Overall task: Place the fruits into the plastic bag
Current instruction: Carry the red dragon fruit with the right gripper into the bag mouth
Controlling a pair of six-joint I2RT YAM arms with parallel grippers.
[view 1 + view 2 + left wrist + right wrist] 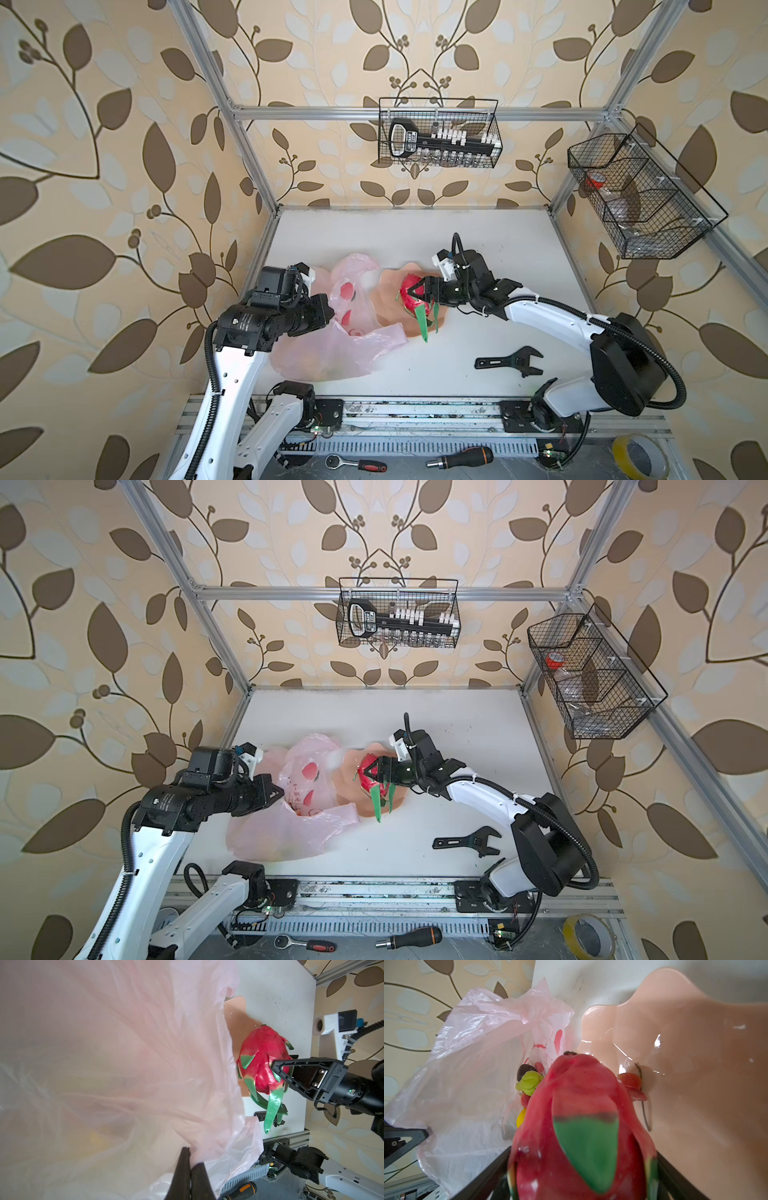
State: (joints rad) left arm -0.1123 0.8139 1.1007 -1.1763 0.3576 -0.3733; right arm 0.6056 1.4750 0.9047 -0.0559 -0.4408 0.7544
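Transfer step: right gripper (419, 292) clamped on dragon fruit (262, 1057) over bowl (384, 297). Left gripper (190, 1160) pinches plastic bag (332, 351) (mouth at nine o'clock). Next: carry fruit across.

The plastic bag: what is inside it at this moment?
In the right wrist view, the bag holds a dark ball, a green pear, a strawberry and a yellow fruit. The dragon fruit and its cloudy film cover anything deeper.
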